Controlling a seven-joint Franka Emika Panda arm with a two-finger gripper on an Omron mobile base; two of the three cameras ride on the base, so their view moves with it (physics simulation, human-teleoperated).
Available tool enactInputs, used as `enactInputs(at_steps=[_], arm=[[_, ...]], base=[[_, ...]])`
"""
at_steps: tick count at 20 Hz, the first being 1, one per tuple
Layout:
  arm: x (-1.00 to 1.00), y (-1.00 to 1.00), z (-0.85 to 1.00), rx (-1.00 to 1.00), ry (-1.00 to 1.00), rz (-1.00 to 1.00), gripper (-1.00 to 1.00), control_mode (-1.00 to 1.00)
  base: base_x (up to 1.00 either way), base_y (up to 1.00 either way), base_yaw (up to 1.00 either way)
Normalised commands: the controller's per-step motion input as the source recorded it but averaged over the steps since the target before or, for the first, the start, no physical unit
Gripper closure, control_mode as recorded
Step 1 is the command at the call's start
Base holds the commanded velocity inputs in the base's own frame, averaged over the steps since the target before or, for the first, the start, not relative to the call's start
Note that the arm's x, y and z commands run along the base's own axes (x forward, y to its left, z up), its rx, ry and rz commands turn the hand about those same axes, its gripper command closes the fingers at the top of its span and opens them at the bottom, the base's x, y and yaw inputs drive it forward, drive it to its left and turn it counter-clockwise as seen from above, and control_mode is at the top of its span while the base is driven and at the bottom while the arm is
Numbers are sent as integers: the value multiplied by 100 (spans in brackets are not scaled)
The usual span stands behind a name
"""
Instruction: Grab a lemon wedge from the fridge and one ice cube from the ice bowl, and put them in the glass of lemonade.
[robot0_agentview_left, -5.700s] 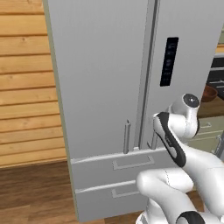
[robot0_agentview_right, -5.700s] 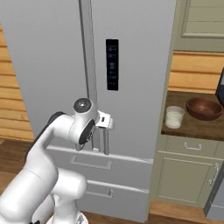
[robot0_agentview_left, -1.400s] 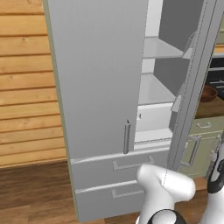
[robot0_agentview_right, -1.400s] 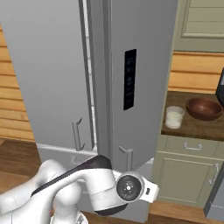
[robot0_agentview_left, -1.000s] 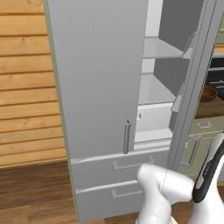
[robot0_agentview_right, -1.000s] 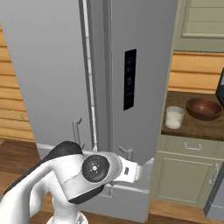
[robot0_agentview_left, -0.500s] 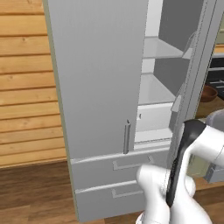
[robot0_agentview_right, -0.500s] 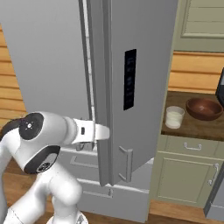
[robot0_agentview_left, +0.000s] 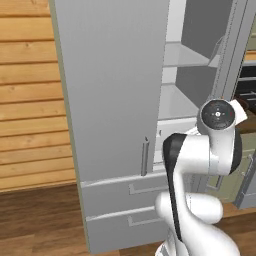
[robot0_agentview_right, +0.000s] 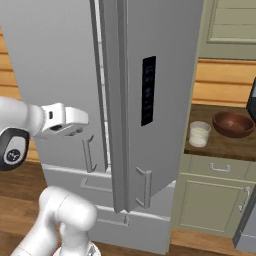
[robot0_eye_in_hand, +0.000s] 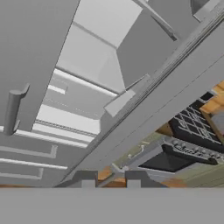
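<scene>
The fridge stands left of the worktop, its right door swung out toward the near side. On the worktop, the glass of lemonade sits left of a bowl.

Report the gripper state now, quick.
Gripper: jaws slightly apart, nothing between them, holding nothing; it faces the open fridge.

We see a wood-plank wall and dark wood floor. To the right, beige cabinets carry a brown counter, with an upper cabinet above it, in even light
</scene>
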Motion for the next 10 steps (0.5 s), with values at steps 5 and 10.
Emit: enactInputs(at_steps=[5,10], arm=[[13,-5,0,0,5,-3,-100,-100],[45,-3,-4,-20,10,-3,-100,-100]], base=[[0,0,0],[0,0,0]])
